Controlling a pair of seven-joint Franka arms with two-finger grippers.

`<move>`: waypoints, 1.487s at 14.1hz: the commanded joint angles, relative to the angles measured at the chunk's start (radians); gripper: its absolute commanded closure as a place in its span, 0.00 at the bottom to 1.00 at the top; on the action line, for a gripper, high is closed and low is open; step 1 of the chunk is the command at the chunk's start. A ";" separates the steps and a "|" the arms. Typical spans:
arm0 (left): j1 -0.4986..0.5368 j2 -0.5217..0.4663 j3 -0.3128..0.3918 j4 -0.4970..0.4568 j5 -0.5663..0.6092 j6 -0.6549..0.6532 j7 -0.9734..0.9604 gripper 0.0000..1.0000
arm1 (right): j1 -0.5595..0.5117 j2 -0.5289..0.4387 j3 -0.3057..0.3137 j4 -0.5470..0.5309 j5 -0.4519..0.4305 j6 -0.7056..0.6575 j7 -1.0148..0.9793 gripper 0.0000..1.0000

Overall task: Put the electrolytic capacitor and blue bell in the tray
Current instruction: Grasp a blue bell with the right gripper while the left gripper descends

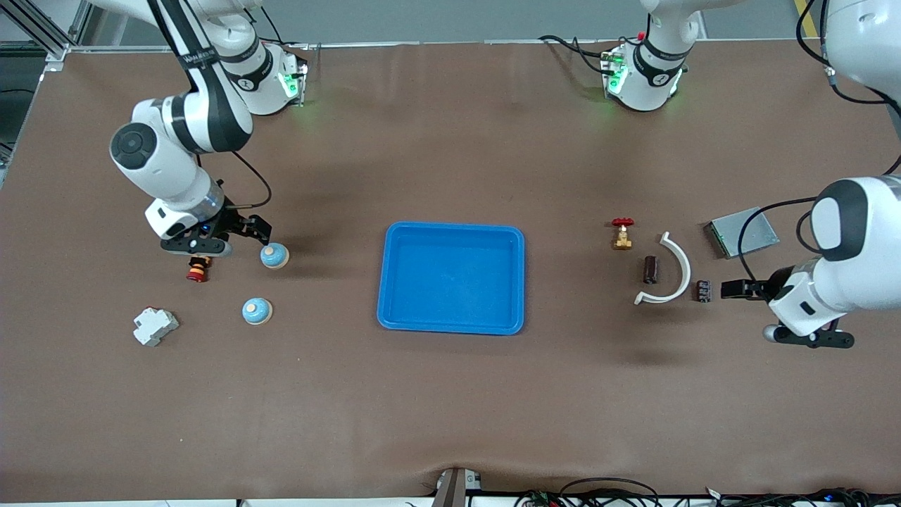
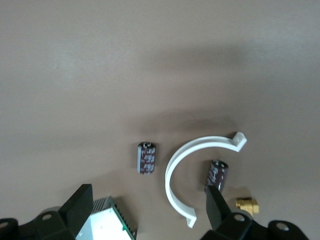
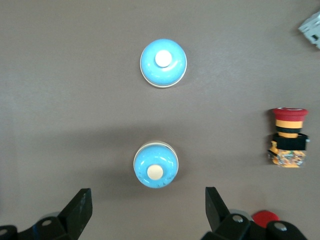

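The right gripper [image 1: 259, 238] hung low over the table toward the right arm's end, its fingers spread wide and holding nothing. Just beside it sat a blue bell [image 1: 274, 255], which the right wrist view showed between the two finger tips [image 3: 155, 167]. A second blue bell [image 1: 257, 311] stood nearer the front camera, well apart from the first. A red and yellow push button [image 1: 198, 269] lay beneath the gripper's body, and a small white block [image 1: 155, 327] sat nearer the front camera, toward the table's edge.

The left gripper [image 1: 732, 289] hovered over the left arm's end of the table, its fingers also wide apart and empty. Just beside its tips lay a small dark capacitor [image 1: 703, 291]. A white curved clip [image 1: 669, 271] lay near it, with a second dark capacitor [image 1: 650, 269] inside its curve. A brass valve with a red handle [image 1: 622, 234] stood close by, and a grey plate [image 1: 742, 232] lay farther from the camera.

The blue tray [image 1: 452, 277] sat in the middle of the table, between both groups.
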 commanded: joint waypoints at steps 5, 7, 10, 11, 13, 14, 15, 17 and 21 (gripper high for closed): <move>0.032 -0.006 -0.004 -0.187 0.013 0.259 0.010 0.00 | 0.033 0.119 -0.005 -0.012 -0.003 0.158 0.049 0.00; 0.035 0.003 -0.003 -0.204 0.013 0.268 0.010 0.00 | 0.035 0.158 -0.005 -0.018 -0.003 0.206 0.048 0.00; 0.034 0.031 -0.003 -0.208 0.015 0.268 0.006 0.00 | 0.035 0.189 -0.006 -0.021 -0.004 0.236 0.046 0.00; 0.034 0.043 -0.003 -0.208 0.015 0.270 0.006 0.00 | 0.035 0.201 -0.006 -0.029 -0.004 0.255 0.046 0.00; 0.034 0.058 -0.003 -0.205 0.015 0.270 0.008 0.00 | 0.042 0.226 -0.006 -0.047 -0.004 0.308 0.040 0.00; 0.034 0.068 -0.003 -0.203 0.015 0.276 0.008 0.00 | 0.042 0.237 -0.006 -0.048 -0.004 0.315 0.040 0.00; 0.035 0.074 -0.003 -0.205 0.015 0.285 0.008 0.00 | 0.042 0.243 -0.006 -0.048 -0.004 0.318 0.038 0.00; 0.035 0.085 0.001 -0.205 0.016 0.290 0.010 0.00 | 0.042 0.249 -0.008 -0.048 -0.006 0.318 0.034 0.00; 0.035 0.101 0.001 -0.203 0.085 0.299 -0.001 0.00 | 0.033 0.271 -0.013 -0.046 -0.035 0.329 0.032 0.00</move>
